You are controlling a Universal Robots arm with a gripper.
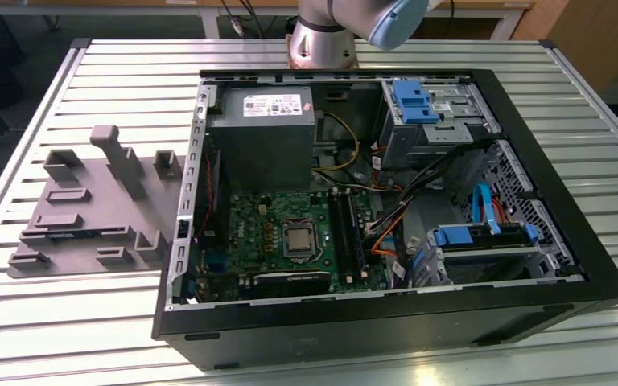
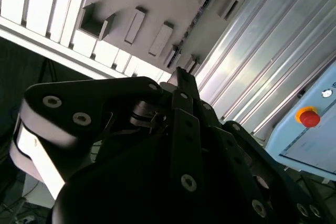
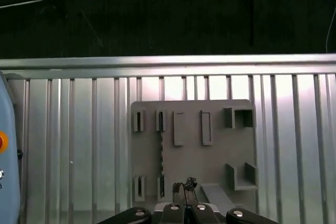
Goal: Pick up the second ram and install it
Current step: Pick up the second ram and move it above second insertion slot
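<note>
Well, my black metal hand [image 3: 185,186] hangs high over the table and points down. Its two fingers are pressed together with nothing between them, so it holds nothing.

Under my hand, just past my fingertips, lies a flat grey plastic tray with slots and little walls [image 3: 220,129]. It rests on the silver ribbed metal table [image 3: 79,129]. I think the tray is there so each part waits in its own spot, where my hand can find it.

The second ram, a long thin blue board stick [image 3: 161,153], is in that tray, apart from my hand. In the first wrist view it is a thin dark line running away from my fingertips. In the exterior view I see its blue side [image 1: 78,234]. It seems to stand on its thin edge in a narrow groove. I think it is kept that way so its top edge sticks up and my fingers can pinch it from both sides.

The big black computer box with its side taken off [image 1: 395,322] lies on the same table, beside the tray and well apart from my hand. Its square green board [image 1: 255,233] faces up. I think that is so a stick can be pushed straight down into the long black slots [image 1: 344,229].
</note>
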